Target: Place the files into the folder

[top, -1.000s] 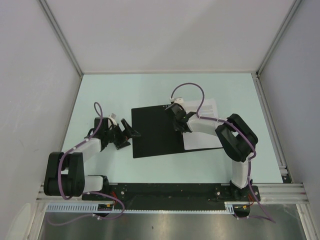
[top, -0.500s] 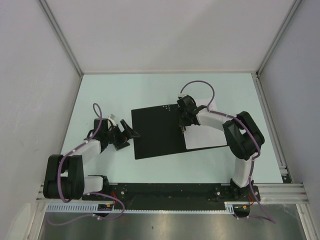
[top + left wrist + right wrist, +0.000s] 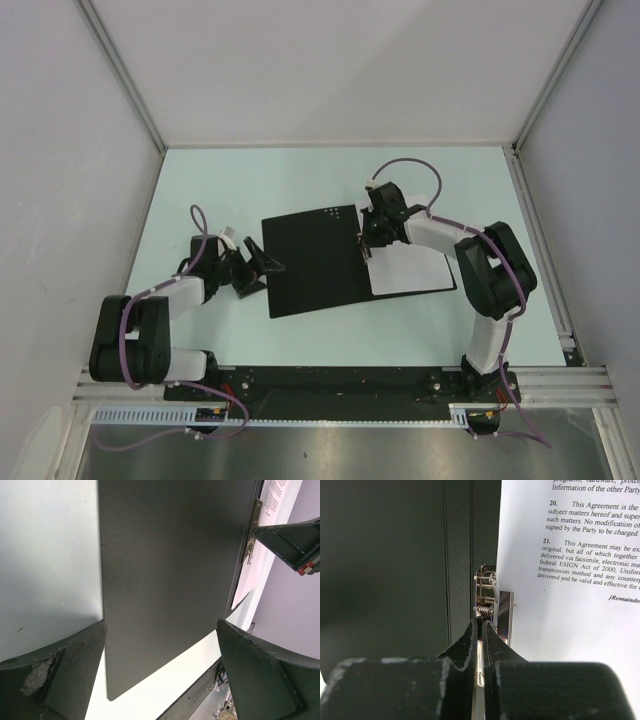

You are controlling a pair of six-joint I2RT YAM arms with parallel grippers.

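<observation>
Fingers (image 3: 462, 647) of the right gripper (image 3: 481, 627) are pinched shut on the metal spine clip (image 3: 487, 592), presumably so that it can be levered open for the files (image 3: 415, 268). These are laid right of centre on the open folder (image 3: 310, 265), one edge against the spine. Jaws of the left gripper (image 3: 160, 627) are spread wide at the folder's left edge, nothing held, seemingly placed to steady the cover.
</observation>
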